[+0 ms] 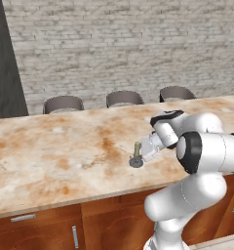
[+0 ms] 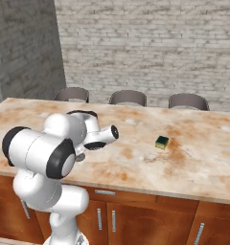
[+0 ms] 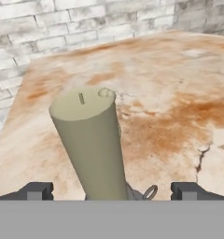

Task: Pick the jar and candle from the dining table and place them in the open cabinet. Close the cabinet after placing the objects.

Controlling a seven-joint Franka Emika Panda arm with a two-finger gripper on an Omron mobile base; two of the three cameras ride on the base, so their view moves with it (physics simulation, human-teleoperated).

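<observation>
While the dining table [image 1: 50, 156] spans the left base view from edge to edge, its marbled top carries the candle [image 1: 136, 155] just right of centre, upright on its small dark dish. The gripper [image 1: 142, 152] sits right beside the candle, at its right in that frame. In the hand view the fingertips [image 3: 37, 190] stand spread wide at the bottom corners, with the candle [image 3: 90, 144] rising between them, touching neither. The right base view adds a small green-and-yellow block [image 2: 161, 141] right of centre on the tabletop [image 2: 193, 162]; there the arm's body hides the candle. Three dark chairs [image 1: 63, 103] line the far side.
</observation>
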